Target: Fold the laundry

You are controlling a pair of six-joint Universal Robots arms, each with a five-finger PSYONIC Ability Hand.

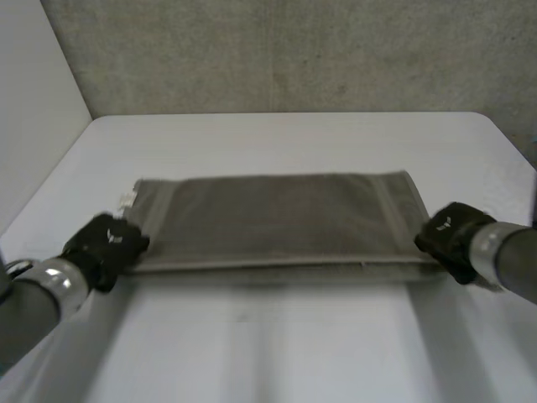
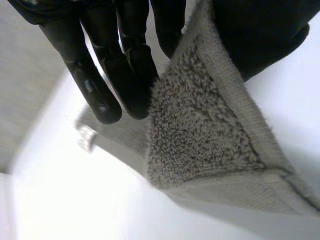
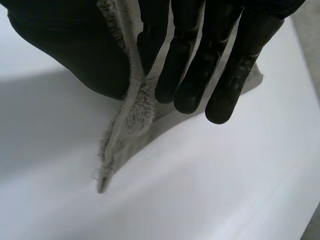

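Note:
A grey terry towel (image 1: 277, 218) stretches across the middle of the white table (image 1: 285, 344), its near edge held up. My left hand (image 1: 105, 243) is at its near left corner. There the towel (image 2: 200, 125) runs up between the straight fingers (image 2: 125, 60) and the thumb, pinched. My right hand (image 1: 449, 235) is at the near right corner. That corner of the towel (image 3: 127, 120) is lifted off the table and held between the thumb and the fingers (image 3: 200, 60).
A small white tag (image 1: 127, 200) sticks out at the towel's far left corner. A concrete wall (image 1: 294, 50) stands behind the table and a white panel (image 1: 33, 101) along its left side. Bare table lies in front of and behind the towel.

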